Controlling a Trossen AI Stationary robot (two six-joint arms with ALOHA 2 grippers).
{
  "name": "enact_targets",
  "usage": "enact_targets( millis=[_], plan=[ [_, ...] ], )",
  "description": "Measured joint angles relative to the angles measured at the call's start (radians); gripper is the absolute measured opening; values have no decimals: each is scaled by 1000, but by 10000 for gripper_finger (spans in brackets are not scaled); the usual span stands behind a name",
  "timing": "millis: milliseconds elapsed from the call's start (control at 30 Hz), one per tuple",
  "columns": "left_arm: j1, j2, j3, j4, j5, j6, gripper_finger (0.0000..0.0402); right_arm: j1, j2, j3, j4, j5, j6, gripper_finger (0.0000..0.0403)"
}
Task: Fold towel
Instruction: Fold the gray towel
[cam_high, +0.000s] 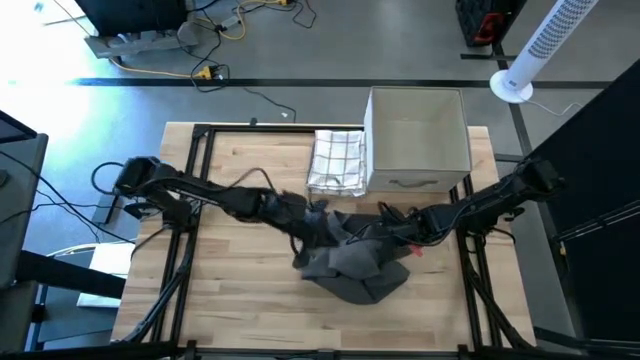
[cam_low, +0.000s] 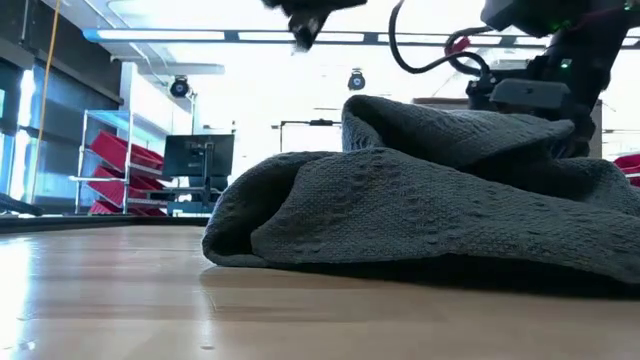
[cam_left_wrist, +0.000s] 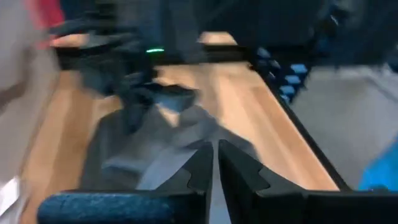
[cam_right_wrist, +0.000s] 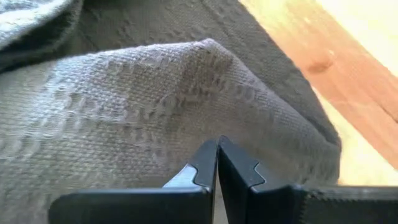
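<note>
Lying in a loose heap near the front middle of the wooden table (cam_high: 240, 300) is the grey towel (cam_high: 350, 262), bunched and rumpled, one rounded fold bulging toward the low camera and a higher ridge rising behind it. Both arms are over it right now. The left gripper (cam_high: 318, 222) reaches in from the left and sits at the towel's upper left edge; in its own wrist view the two dark fingers (cam_left_wrist: 198, 171) are pressed together with only a hairline between them, and no cloth shows between the tips, the towel spreading on the table beyond them. The right gripper (cam_high: 392, 232) comes in from the right, low against the heap's upper right side. Its fingers (cam_right_wrist: 205, 163) are closed tight too, tips meeting, with the woven grey cloth filling the view just past them; whether any cloth is pinched there, I cannot tell.

Moving farther back, a folded white checked cloth (cam_high: 337, 160) lies flat at the table's rear, just beside a pale box (cam_high: 417, 135) that stands on its right. A black frame (cam_high: 195, 175) runs along the table edges. Beyond the table, cables (cam_high: 215, 45) trail across the floor, and a white tower fan (cam_high: 545, 45) stands at the far right.
</note>
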Motion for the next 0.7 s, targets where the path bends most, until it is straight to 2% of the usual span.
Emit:
enact_targets(
  millis=[100,167,433,533,700],
  plan=[
    [-26,72,117,-170,-32,11,71,-14,0,0,7,-18,-50,0],
    [-27,101,158,-206,-43,-9,94,-23,0,0,7,-20,-68,0],
    [-39,215,164,-201,-107,-15,164,-37,0,0,7,-22,-100,0],
    [-52,254,165,-168,-113,-28,181,-37,0,0,5,-22,-124,0],
    [-76,317,165,-170,-184,-12,193,-37,0,0,2,-22,-129,0]
  ],
)
